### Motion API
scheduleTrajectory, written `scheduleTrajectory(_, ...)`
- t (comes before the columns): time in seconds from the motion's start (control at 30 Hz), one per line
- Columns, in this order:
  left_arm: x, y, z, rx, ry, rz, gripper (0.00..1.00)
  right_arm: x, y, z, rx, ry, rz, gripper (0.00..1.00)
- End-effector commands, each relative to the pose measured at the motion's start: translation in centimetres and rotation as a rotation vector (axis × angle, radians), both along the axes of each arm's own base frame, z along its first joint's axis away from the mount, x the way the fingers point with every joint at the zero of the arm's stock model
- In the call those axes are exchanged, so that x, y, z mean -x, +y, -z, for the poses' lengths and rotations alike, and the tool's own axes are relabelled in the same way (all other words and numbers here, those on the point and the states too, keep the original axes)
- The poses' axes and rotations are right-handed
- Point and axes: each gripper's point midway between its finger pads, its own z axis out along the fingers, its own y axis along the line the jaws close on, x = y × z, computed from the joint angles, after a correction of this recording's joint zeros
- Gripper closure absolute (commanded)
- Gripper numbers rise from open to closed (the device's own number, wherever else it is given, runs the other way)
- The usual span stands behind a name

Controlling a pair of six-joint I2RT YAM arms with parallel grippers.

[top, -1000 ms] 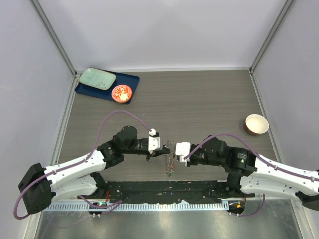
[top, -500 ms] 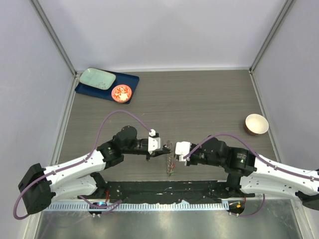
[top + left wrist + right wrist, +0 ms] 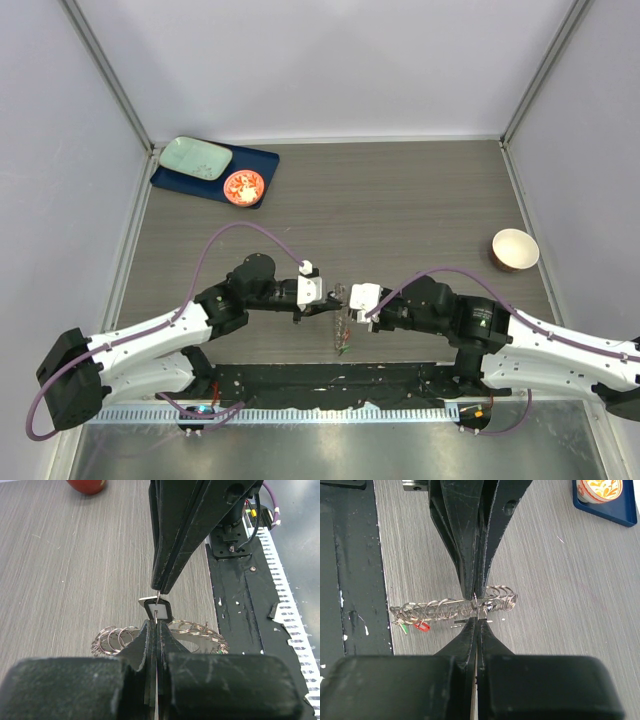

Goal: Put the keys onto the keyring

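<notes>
My left gripper (image 3: 156, 625) is pinched shut on the black key (image 3: 160, 612), my right gripper (image 3: 476, 623) meets it tip to tip, shut on the key's wire loop (image 3: 158, 599), with the keyring (image 3: 445, 609) hanging in the air between them.

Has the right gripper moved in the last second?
Yes, slightly: the right gripper has crept left, away from the cream bowl and toward the left gripper.

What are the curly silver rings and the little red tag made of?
The keyring looks like thin steel wire. It is silver-grey and shiny, with bright glints along its coiled loops. The red tag is probably plastic, since it is a flat bright colour with no metallic shine, though it is too small to be sure.
</notes>
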Motion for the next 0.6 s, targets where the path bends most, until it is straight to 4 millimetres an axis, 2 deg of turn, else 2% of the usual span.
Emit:
scheduleTrajectory(0.0,-0.17,-0.77,-4.38,0.109,-0.081,0.016,1.00,-0.46,0.67,-1.05,-0.048,-0.015,0.021,0.99)
scheduleTrajectory(0.57,-0.08,-0.73,-4.45,0.111,-0.083,0.017,1.00,-0.26,0.82,-0.95,-0.046,-0.007,0.009,0.99)
